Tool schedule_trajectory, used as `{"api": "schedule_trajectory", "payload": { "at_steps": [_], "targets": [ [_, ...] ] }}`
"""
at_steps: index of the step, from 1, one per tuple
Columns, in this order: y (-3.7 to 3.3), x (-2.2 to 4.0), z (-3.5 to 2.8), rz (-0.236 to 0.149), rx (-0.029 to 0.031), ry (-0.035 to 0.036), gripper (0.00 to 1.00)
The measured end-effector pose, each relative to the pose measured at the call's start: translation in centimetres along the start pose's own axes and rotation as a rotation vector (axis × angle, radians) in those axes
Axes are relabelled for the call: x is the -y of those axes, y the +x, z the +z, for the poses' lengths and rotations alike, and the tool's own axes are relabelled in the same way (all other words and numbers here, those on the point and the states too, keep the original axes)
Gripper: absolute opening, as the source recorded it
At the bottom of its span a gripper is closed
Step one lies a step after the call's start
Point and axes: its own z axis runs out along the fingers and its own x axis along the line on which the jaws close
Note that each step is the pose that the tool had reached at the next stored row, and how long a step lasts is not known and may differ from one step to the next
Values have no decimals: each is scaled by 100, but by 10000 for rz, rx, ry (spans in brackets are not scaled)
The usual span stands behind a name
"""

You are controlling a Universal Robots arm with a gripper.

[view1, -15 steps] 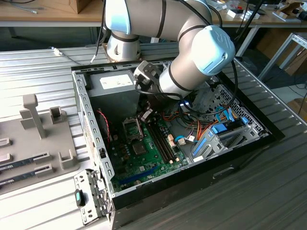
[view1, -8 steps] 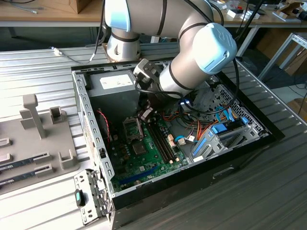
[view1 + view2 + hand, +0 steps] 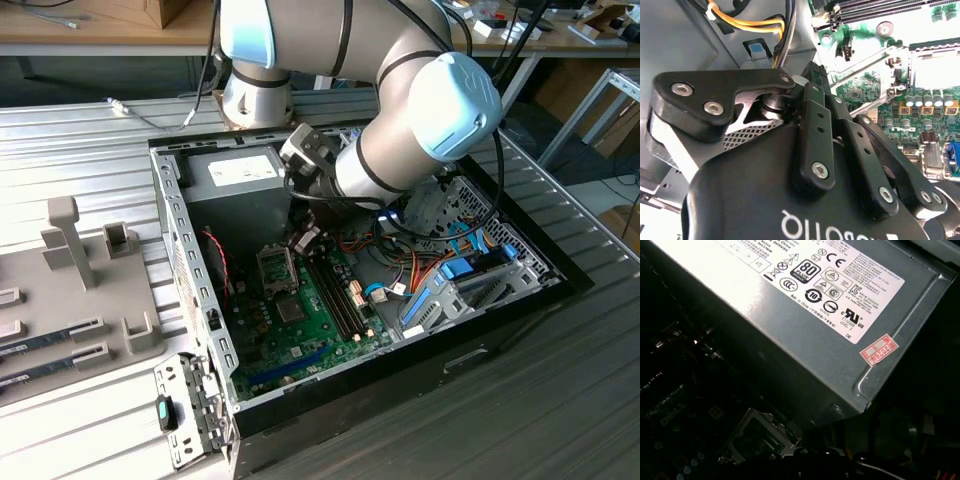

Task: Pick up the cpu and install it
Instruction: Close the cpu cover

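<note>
Two things matter to me here: square alignment and a soft touch. My black two-finger gripper (image 3: pixel 304 234) hangs inside the open black computer case (image 3: pixel 186 270). In the second wrist view its fingers (image 3: pixel 812 120) meet at the tips. In the exterior view the small flat silver-grey cpu (image 3: pixel 307 241) looks pinched at those tips, but so little of it shows that this is my judgement, not a plain sighting. It hangs close beside the dark metal socket frame (image 3: pixel 275 266) on the green motherboard (image 3: pixel 300 335), on the exterior view's right of that frame. The big grey power-supply box (image 3: pixel 245 176) lies on one side of it and the long black memory slots (image 3: pixel 336 296) on the other. The socket's hinged metal plate (image 3: pixel 867 62) looks raised, so the seat seems free. To do this well I would hold the chip level, match its edges to the socket's, and lower it straight — no sliding, no pressing — since the contacts beneath would likely bend at a nudge.
</note>
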Motion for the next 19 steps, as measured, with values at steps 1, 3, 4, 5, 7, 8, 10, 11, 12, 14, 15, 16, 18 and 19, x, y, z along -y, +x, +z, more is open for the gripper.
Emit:
{"api": "schedule_trajectory", "payload": {
  "at_steps": [1, 3, 4, 5, 7, 8, 10, 11, 12, 14, 15, 16, 18, 19],
  "targets": [
    [5, 5, -4, -29, 14, -30, 11],
    [12, 9, -16, -64, 38, -74, 11],
    [17, 13, -27, -85, 55, -103, 11],
    [25, 14, -51, -117, 74, -139, 11],
    [28, 13, -67, -131, 83, -157, 11],
    [29, 11, -78, -138, 88, -165, 11],
    [29, 5, -96, -151, 89, -174, 11],
    [30, 3, -109, -162, 94, -184, 11],
    [32, 2, -118, -171, 98, -193, 11],
    [40, 6, -137, -200, 109, -220, 11],
    [51, 18, -143, -202, 108, -221, 11],
    [76, 44, -155, -204, 107, -222, 11],
    [93, 62, -164, -210, 112, -229, 11],
    [98, 67, -167, -211, 113, -231, 11]
  ]
}}
